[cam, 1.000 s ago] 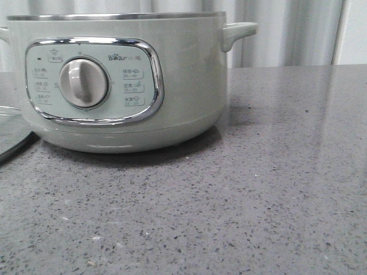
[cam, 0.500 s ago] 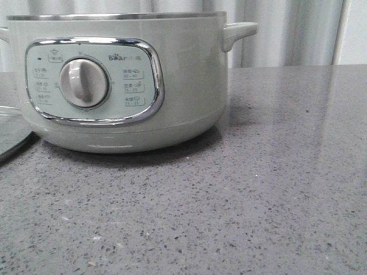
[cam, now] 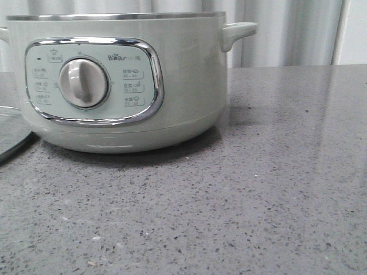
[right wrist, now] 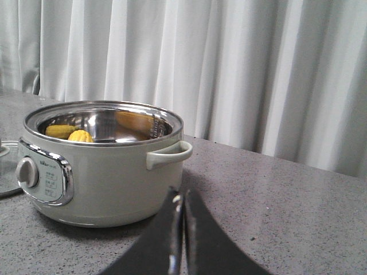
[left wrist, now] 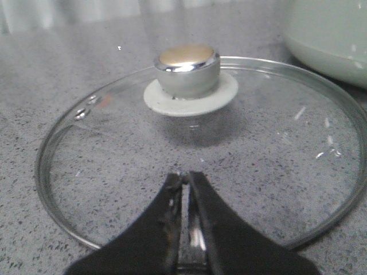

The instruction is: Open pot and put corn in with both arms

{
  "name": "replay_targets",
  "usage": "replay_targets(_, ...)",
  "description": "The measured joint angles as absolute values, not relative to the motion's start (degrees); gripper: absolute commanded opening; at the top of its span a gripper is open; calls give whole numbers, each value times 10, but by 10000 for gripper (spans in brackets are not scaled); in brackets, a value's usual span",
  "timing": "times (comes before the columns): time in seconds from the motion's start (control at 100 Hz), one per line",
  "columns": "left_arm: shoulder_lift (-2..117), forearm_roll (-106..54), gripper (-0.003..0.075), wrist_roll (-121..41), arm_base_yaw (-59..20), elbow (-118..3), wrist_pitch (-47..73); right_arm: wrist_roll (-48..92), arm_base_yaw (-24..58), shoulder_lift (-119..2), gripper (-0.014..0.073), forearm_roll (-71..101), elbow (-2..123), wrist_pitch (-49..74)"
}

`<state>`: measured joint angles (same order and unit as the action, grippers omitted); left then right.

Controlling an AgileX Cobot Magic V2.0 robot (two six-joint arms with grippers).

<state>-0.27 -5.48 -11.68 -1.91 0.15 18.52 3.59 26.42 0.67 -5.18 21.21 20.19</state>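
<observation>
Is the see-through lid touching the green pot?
Cannot tell. In the left wrist view the glass lid lies flat on the table beside the pot, but their near edges run out of frame. The front view shows only its sliver.

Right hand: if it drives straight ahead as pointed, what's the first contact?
Probably the pot: its side near the handle sits just ahead of the shut right hand. Depth unclear; it might skim past.

Front view: low, close, facing the pot [cam: 120, 80] side-on. Left wrist view: looks down, near the glass lid [left wrist: 200, 149]. Right wrist view: farther back, shares pot [right wrist: 103, 166] and lid edge.
</observation>
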Motion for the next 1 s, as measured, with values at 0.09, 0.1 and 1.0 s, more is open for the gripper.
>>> replay_targets(0.09,-3,-55,-20,-117,-19,2,186,36,264,7,-74,-52,212,202)
replay_targets(0.1,-3,-55,-20,-117,-19,2,186,36,264,7,-74,-52,212,202)
replay_targets(1.0,-3,-55,-20,-117,-19,2,186,36,242,7,-74,-52,188,187)
